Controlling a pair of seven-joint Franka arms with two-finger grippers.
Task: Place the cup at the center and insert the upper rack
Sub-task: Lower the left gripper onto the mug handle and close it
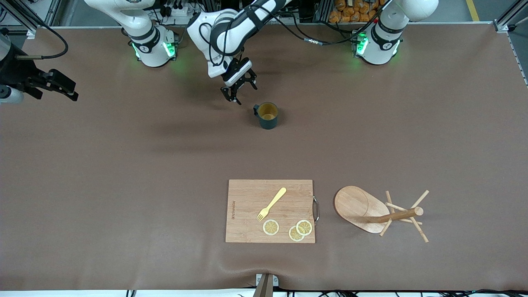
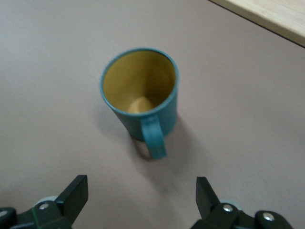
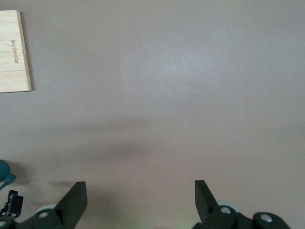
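The dark teal cup (image 1: 268, 115) stands upright on the table mat, its handle toward my left gripper (image 1: 243, 91). That gripper is open and empty, just above the table beside the cup, toward the right arm's end. In the left wrist view the cup (image 2: 140, 95) sits ahead of the open gripper (image 2: 142, 191), apart from it. The wooden mug tree (image 1: 371, 210) stands upright, nearer the front camera, toward the left arm's end. My right gripper (image 1: 68, 88) is open and empty at the right arm's end of the table, also seen in its wrist view (image 3: 140, 195).
A wooden cutting board (image 1: 247, 198) lies beside the mug tree, holding a yellow fork (image 1: 272, 203) and three lemon slices (image 1: 271, 227). Its edge shows in the left wrist view (image 2: 271, 14) and the right wrist view (image 3: 14, 52).
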